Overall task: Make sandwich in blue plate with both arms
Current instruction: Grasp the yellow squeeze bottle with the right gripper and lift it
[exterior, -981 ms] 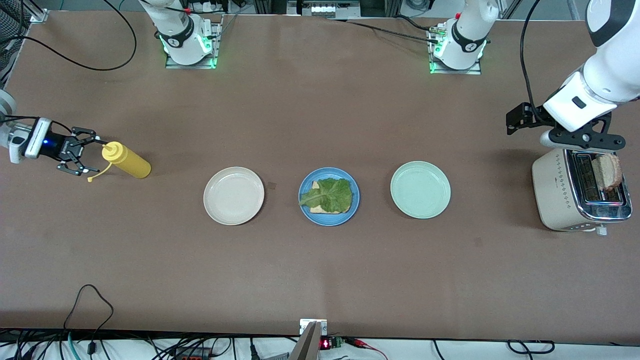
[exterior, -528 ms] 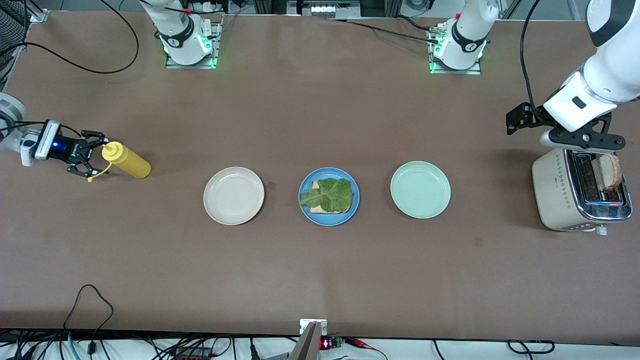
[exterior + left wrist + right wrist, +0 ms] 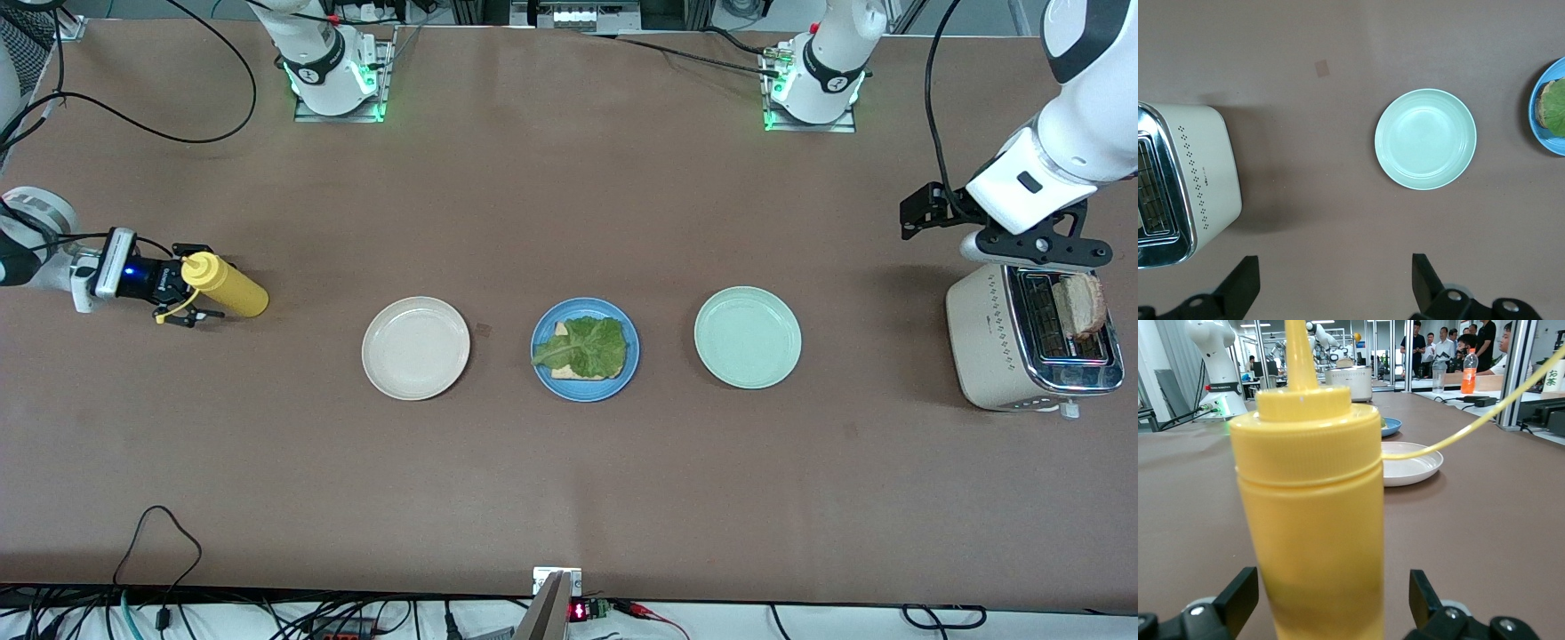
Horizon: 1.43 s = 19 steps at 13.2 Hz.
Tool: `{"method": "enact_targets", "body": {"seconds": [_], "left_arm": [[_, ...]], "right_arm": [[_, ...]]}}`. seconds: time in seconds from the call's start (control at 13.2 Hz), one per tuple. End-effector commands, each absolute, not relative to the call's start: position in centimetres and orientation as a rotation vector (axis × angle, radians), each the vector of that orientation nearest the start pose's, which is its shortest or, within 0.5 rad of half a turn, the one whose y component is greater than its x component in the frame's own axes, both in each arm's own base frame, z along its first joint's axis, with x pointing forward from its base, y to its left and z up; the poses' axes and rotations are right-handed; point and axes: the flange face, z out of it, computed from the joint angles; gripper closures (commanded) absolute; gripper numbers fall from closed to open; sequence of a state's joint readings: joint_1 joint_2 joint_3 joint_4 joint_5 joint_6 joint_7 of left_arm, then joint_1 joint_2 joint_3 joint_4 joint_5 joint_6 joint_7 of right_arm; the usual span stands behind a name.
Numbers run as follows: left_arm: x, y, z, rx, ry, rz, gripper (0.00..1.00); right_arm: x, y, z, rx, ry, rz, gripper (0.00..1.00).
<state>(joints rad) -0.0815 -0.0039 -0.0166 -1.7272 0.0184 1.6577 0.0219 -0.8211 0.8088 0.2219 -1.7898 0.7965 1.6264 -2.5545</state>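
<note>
The blue plate sits mid-table and holds a toast slice under a ruffled lettuce leaf; its edge also shows in the left wrist view. Another bread slice stands in a slot of the toaster at the left arm's end. My left gripper hangs open over the toaster's edge, holding nothing. At the right arm's end, my right gripper is open, its fingers on either side of an upright yellow squeeze bottle without touching it.
A cream plate lies beside the blue plate toward the right arm's end. A pale green plate lies toward the left arm's end. The bottle's loose yellow cap strap sticks out sideways.
My right gripper has slid toward the yellow bottle, which now stands between its open fingers. The left arm has not moved.
</note>
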Motion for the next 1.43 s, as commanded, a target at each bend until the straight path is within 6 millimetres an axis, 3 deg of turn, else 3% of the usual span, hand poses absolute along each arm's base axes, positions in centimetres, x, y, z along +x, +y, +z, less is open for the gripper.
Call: {"method": "enact_targets", "body": {"seconds": [0.0,0.15,0.23,0.38,0.53,0.68,0.83,1.21,1.36], "left_arm": [[55.1,-5.2,56.3,-3.113,0.182,0.106,0.0],[55.1,-5.2,56.3,-3.113,0.182,0.106,0.0],[55.1,-5.2,56.3,-3.113,0.185,0.106,0.0],[55.1,-5.2,56.4,-3.113,0.185,0.104,0.0],[55.1,-5.2,56.4,-3.113,0.185,0.104,0.0],[55.0,-5.3,56.3,-3.112,0.197,0.116,0.0],[55.0,-5.4,56.3,-3.112,0.197,0.116,0.0],[55.0,-5.5,56.3,-3.112,0.197,0.118,0.0],[55.0,-5.6,56.3,-3.112,0.197,0.118,0.0]], "right_arm": [[50.5,-23.7,10.8,-1.466,-1.371,-1.05,0.0],[50.9,-23.0,10.7,-1.465,-1.384,-1.039,0.0],[51.0,-22.7,10.7,-1.461,-1.388,-1.035,0.19],[51.4,-22.1,10.9,-1.454,-1.401,-1.023,0.86],[51.5,-22.1,10.8,-1.463,-1.408,-1.02,1.0],[52.1,-21.4,11.1,-1.464,-1.432,-1.005,1.0],[53.8,-21.0,13.4,-1.489,-1.488,-0.98,1.0],[59.1,-16.8,28.0,-1.681,-1.714,-0.773,1.0],[60.2,-13.5,32.9,-1.785,-1.778,-0.668,1.0]]}}
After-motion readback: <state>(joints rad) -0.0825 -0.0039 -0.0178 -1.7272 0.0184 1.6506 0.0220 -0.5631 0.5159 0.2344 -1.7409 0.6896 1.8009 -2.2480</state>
